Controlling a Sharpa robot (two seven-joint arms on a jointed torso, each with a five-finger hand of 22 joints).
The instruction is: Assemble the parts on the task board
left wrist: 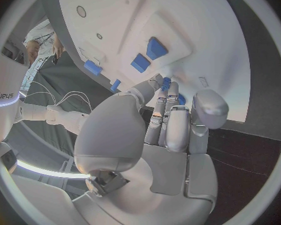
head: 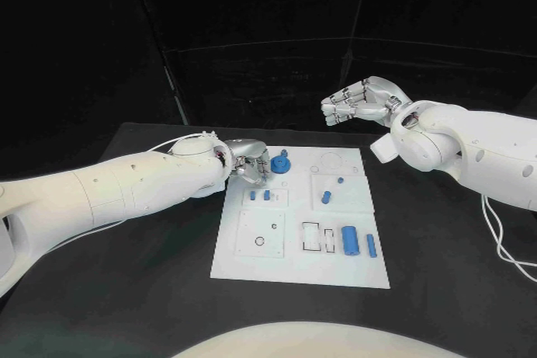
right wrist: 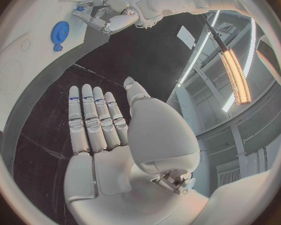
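Note:
The white task board (head: 336,266) lies mid-table. At its far left corner stands a blue round part (head: 280,165) with a small blue peg (head: 284,152) behind it. My left hand (head: 247,162) hovers just left of that round part, fingers and thumb drawn together. In the left wrist view a small blue part (left wrist: 168,83) shows between its fingertips (left wrist: 158,80). Two small blue pieces (head: 261,194) lie near the hand. My right hand (head: 360,102) is raised beyond the board's far edge; in its wrist view the hand (right wrist: 100,135) is flat, fingers straight, empty.
Two more blue pieces (head: 327,195) sit mid-board. A blue cylinder (head: 349,240) and a thinner rod (head: 372,245) lie near the right edge. Recessed cut-outs (head: 261,240) mark the board's near half. Black table (head: 448,257) surrounds it, and a white cable (head: 498,234) trails at the right.

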